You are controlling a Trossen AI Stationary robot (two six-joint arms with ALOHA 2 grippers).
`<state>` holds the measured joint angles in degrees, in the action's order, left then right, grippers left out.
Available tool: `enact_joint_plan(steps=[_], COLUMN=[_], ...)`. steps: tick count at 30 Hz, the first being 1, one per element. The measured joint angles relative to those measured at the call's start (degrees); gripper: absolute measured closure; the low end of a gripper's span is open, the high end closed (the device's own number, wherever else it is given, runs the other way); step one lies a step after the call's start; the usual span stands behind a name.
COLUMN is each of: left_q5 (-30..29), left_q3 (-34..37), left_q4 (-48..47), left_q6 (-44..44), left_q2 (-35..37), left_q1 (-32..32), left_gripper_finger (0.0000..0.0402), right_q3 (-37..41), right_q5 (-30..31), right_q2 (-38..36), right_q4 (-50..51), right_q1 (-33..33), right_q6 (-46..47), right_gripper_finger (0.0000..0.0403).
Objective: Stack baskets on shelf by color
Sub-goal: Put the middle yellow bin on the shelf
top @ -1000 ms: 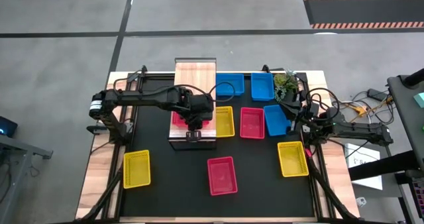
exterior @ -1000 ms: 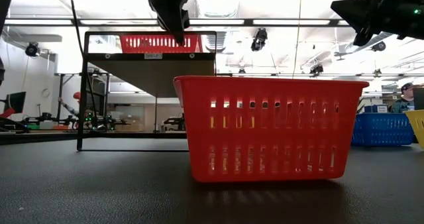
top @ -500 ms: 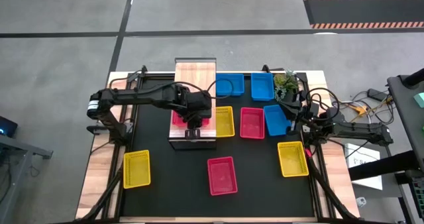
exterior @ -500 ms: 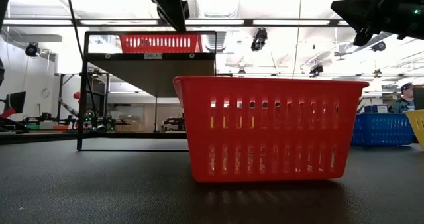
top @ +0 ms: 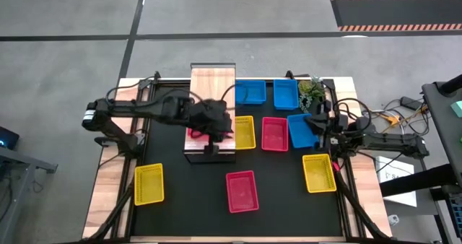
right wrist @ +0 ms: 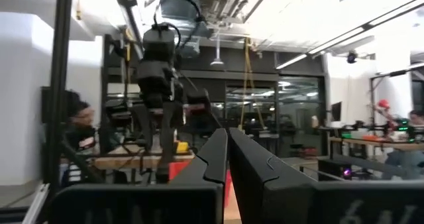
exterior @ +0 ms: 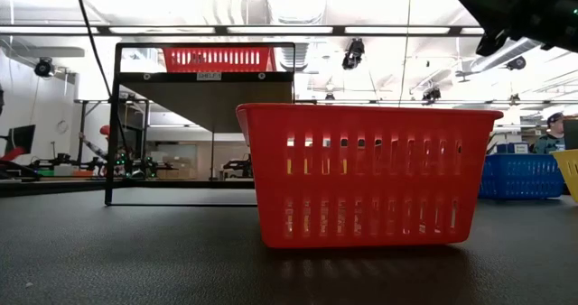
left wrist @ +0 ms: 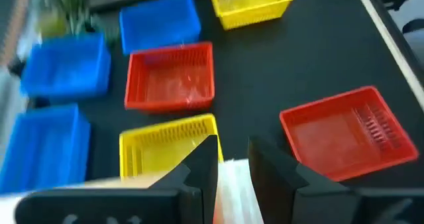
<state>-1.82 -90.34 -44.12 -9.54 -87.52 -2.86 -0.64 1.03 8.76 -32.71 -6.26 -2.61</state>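
Hovering with the left gripper [left wrist: 232, 168] over the shelf [top: 213, 81], at the plank's end nearer the middle of the worktop [top: 195, 201], fingers apart and nothing between them. Sitting just under that arm on the plank, partly hidden from above: one red basket [exterior: 217, 59], alone on the shelf so far.

Lying out on the worktop: two more red baskets. One [top: 242, 191] well out from the shelf's end toward the front edge and a little to the right side. The other [top: 274, 133] level with the gripper but beyond a yellow basket [top: 245, 132] that stands just beside the shelf. Both with the long axis parallel to the shelf's own length.

Probably next: fetching a second red for the stack. Looks best to take the front one with the left arm, since nothing blocks the way. Harder for the middle one, which lies between the two arms and rather closer to the right.

Waiting at the right side: right gripper [top: 317, 121] over a blue basket [top: 299, 131], fingers together, holding nothing visible.
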Motion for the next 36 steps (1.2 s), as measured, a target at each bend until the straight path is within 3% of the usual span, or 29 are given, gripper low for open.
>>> enact_joint_plan(steps=[6, 9, 14, 19, 25, 30, 36], left_q5=[-11.84, -13.49, -13.87, -17.96, -26.21, -26.69, -26.68], left_q3=[8.32, 12.87, 21.41, 30.36, 40.3, 47.09, 49.55], left_q4=[18.14, 27.56, 38.63, 47.79, 56.27, 63.73, 70.06], left_q6=[-9.49, -13.37, -16.53, -18.28, -20.71, -26.52, -30.27], left_q2=[5.11, 7.3, 11.97, 17.1, 23.58, 28.18, 32.81], left_q1=[-5.96, -7.17, -7.45, -7.45, -7.34, -7.35, -7.36], left_gripper_finger=[0.0334, 0.0334, 0.0334, 0.0334, 0.0334, 0.0334, 0.0334], right_q3=[0.0, -0.26, -5.5, -15.43, -29.37, -40.52, -53.35], right_q5=[0.98, 2.73, 3.66, 6.6, 9.33, 9.5, 7.46], right_q2=[7.17, 12.03, 21.61, 30.99, 41.13, 49.28, 59.14], right_q4=[-6.57, -10.9, -8.82, 5.14, 31.43, 45.57, 55.64], right_q1=[-0.01, -0.01, -0.03, -0.03, -0.03, -0.15, -0.71], right_q6=[-1.09, -1.7, -0.98, -0.99, -7.79, -12.78, -19.02], right_gripper_finger=[0.0394, 0.0394, 0.0394, 0.0394, 0.0394, 0.0388, 0.0336])
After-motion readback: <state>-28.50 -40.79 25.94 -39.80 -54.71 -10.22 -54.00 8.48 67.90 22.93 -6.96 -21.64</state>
